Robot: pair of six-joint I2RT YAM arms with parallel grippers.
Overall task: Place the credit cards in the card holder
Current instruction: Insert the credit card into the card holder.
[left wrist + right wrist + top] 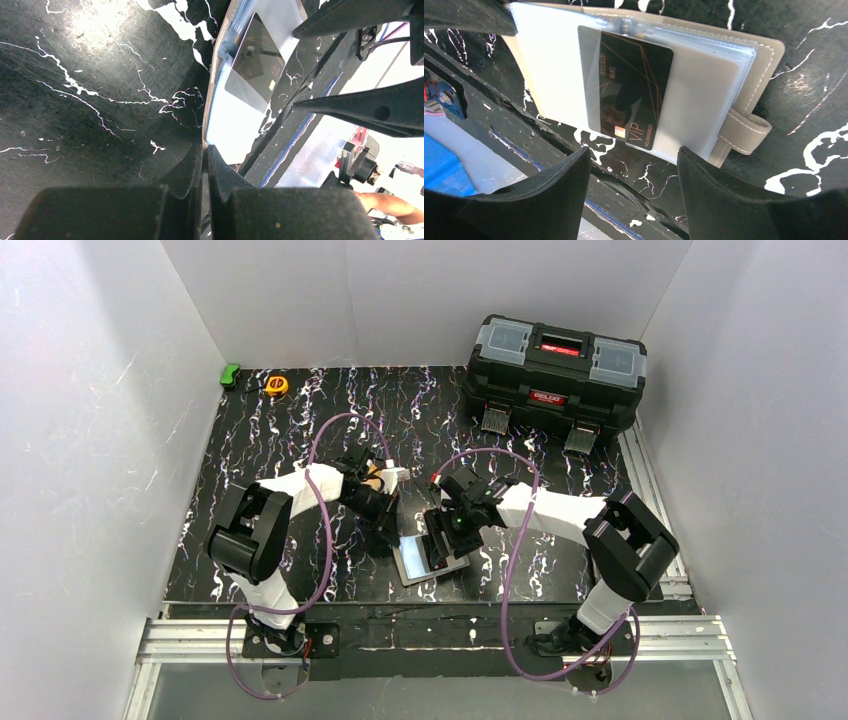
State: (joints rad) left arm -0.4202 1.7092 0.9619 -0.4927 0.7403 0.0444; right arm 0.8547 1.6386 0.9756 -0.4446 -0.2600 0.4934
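One black card [631, 85] in open card holder [769, 52], left fingers [187, 175] pinching its edge, right fingers [559, 185] spread empty

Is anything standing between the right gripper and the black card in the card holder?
Nothing visible does. The right gripper hangs open above the black card, with free space between. Only a clear pocket of the card holder seems to cover one end of it.

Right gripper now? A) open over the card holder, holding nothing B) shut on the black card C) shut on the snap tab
A: the right gripper has its fingers apart with nothing between them, above the open card holder; the black card sits in a clear pocket.
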